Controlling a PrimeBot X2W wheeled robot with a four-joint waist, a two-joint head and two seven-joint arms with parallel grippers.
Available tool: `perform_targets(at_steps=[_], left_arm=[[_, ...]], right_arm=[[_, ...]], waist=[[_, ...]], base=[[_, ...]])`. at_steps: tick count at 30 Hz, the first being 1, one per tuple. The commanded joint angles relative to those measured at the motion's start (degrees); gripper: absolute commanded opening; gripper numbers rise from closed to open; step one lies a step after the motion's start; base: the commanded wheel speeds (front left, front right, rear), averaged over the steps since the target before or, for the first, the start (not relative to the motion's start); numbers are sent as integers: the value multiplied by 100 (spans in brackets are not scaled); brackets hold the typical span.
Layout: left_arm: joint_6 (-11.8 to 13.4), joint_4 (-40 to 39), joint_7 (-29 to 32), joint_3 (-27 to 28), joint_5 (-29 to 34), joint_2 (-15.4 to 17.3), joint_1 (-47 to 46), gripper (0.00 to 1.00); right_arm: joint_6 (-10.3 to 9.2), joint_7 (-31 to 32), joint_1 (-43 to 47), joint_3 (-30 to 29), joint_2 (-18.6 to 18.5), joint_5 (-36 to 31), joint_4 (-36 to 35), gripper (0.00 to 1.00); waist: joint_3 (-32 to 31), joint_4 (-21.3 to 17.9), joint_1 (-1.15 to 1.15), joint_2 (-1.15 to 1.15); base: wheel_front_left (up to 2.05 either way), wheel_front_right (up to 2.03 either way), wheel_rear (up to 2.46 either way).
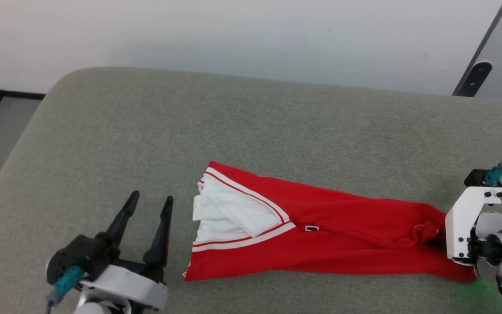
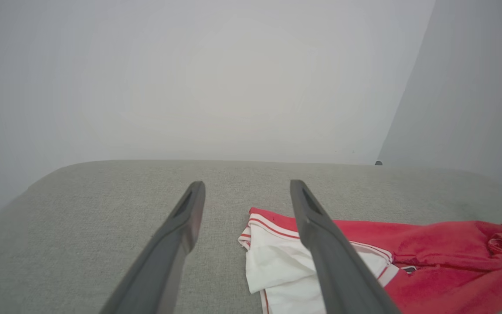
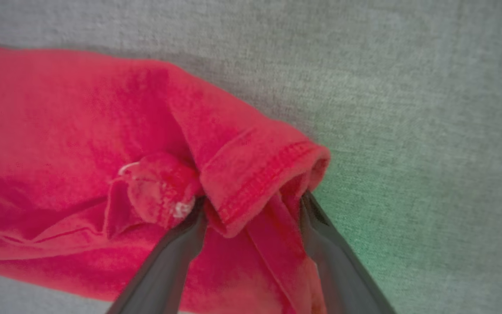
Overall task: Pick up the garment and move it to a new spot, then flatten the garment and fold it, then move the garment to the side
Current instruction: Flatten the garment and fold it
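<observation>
The garment (image 1: 342, 226) lies on the grey surface (image 1: 146, 131) as a long, narrow strip, running from near the middle of the near edge out to the robot's right. Plain red cloth faces up along most of it. At its left end the white sleeves (image 1: 233, 213) are folded in on top, edged with red-and-white striped trim. At the right end the red hem (image 3: 259, 174) is bunched and rumpled, with a small knot of cloth just beside it.

The right claw (image 3: 253, 201) is at that bunched end. Its fingers are spread wide and a fold of the hem sits between them, touching their inner faces. They are not pinched on it, so the cloth is not gripped.

The left claw (image 1: 151, 197) is just to the left of the sleeve end, apart from the cloth. Its two fingers are fully spread and hold nothing, pointing away from the robot over bare surface.

A pale wall (image 1: 233, 30) rises behind the far edge.
</observation>
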Motion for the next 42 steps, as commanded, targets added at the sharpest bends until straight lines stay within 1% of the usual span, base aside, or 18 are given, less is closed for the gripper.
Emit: perform_targets(at_steps=[1, 5, 8, 9, 10, 18, 24, 26, 30, 34, 35, 40, 42], left_arm=[[-12, 31, 4, -24, -43, -38, -76, 100], [-12, 75, 4, -34, -85, -52, -111, 100], [-13, 108, 4, -1, -111, -45, -103, 100], [-13, 114, 4, 16, -118, -51, -105, 100], [-13, 120, 4, 29, -123, -51, -108, 100], [-13, 154, 4, 93, -176, -20, -105, 100], [-13, 156, 4, 114, -210, 1, -136, 100], [-13, 155, 4, 124, -215, 20, -139, 100], [-13, 171, 4, 187, -212, 62, -96, 100], [-13, 195, 4, 262, -232, 90, -5, 100], [-13, 203, 4, 293, -230, 99, 27, 100], [-13, 242, 4, 427, -263, 120, 192, 100], [-14, 255, 4, 481, -288, 132, 266, 100]], right_arm=[[9, 73, 119, 85, 308, -84, 233, 100], [27, 122, 16, 112, 519, -223, 483, 100], [26, 76, -41, 134, 527, -285, 584, 100], [26, 66, -64, 156, 515, -309, 605, 84], [26, 32, -82, 175, 483, -335, 607, 0], [-3, -205, -247, -39, 239, -292, 725, 0], [-36, -581, -422, -282, -335, -482, 915, 0], [-16, -637, -487, -351, -415, -502, 998, 0], [-12, -695, -688, -478, -716, -572, 1126, 0], [-4, -651, -811, -544, -655, -502, 1075, 0], [-2, -598, -853, -591, -585, -414, 1037, 0], [1, -289, -901, -677, -142, 89, 484, 0], [1, -110, -846, -679, 126, 279, 154, 0]], waist=[[75, 86, 0, 0], [100, 113, 0, 0], [111, 106, 0, 0], [111, 99, 0, 0], [110, 93, 0, 0], [88, 16, 0, 0], [91, -37, 0, 0], [89, -62, 0, 0], [65, -150, 0, 0], [1, -260, 0, 0], [-30, -304, 0, 0], [-234, -540, 0, 0], [-314, -623, 0, 0]], base=[[0, 0, 0], [0, 0, 0], [0, 0, 0], [0, 0, 0], [0, 0, 0], [0, 0, 0], [0, 0, 0], [0, 0, 0], [0, 0, 0], [0, 0, 0], [0, 0, 0], [0, 0, 0], [0, 0, 0]])
